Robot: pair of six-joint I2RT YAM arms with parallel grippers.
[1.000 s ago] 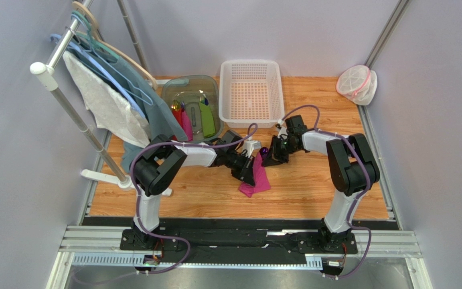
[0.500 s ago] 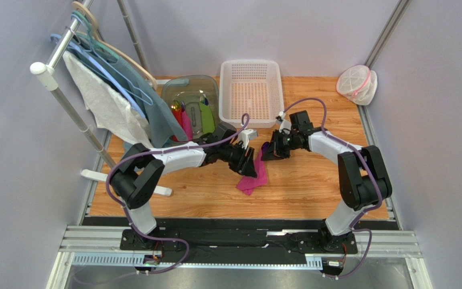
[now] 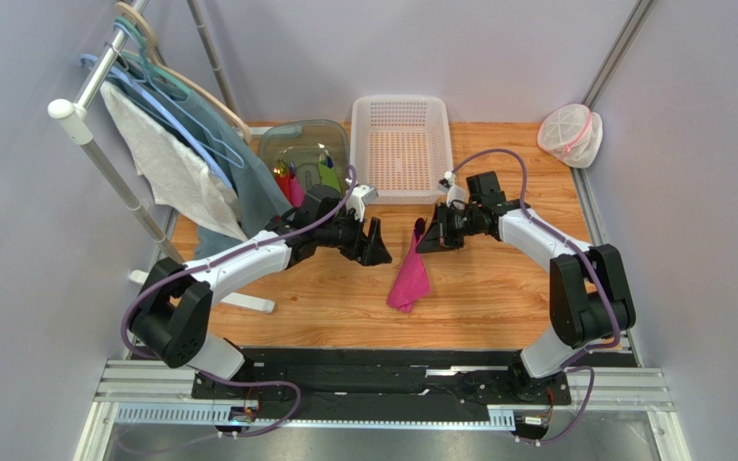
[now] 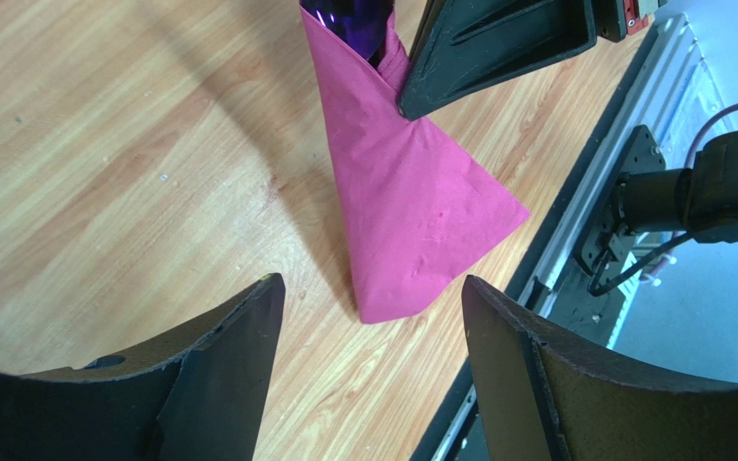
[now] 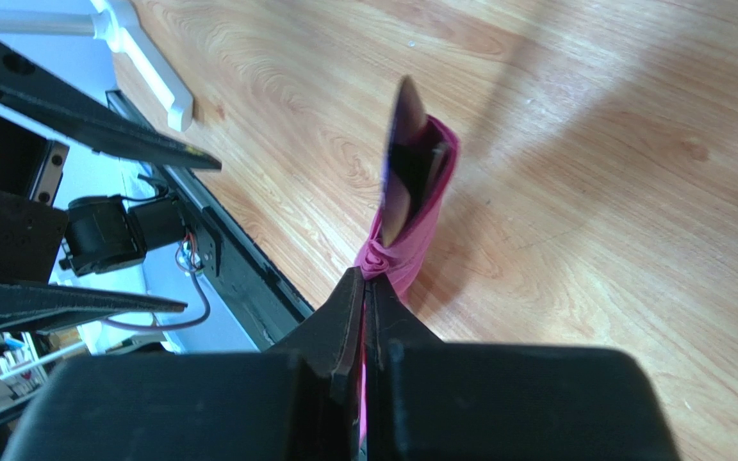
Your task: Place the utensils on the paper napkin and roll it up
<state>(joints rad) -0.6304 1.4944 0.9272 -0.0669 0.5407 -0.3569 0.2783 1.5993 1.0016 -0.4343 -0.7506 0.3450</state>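
The magenta paper napkin [image 3: 408,279] is wrapped into a narrow cone that slants down toward the table. My right gripper [image 3: 428,238] is shut on its upper edge, and the pinch shows plainly in the right wrist view [image 5: 363,280]. From the top of the wrap [image 5: 423,226] the purple spoon [image 5: 402,158] sticks out, with a black strip [image 5: 433,161] beside it that may be the knife. My left gripper [image 3: 375,245] stands open just left of the napkin, touching nothing. Its wrist view shows the napkin [image 4: 411,202] and the spoon [image 4: 349,17] beyond the gripper [image 4: 371,280].
A white basket [image 3: 402,144] stands at the back, with a clear bin [image 3: 304,158] of green, pink and red items to its left. A hanger rack with cloth [image 3: 166,163] fills the left side, its white foot [image 5: 151,58] on the table. A bagged container [image 3: 570,130] sits back right.
My left gripper opened, let go of the napkin and drew back to the left. The right gripper kept its grip and rose, and the napkin now hangs longer and straighter.
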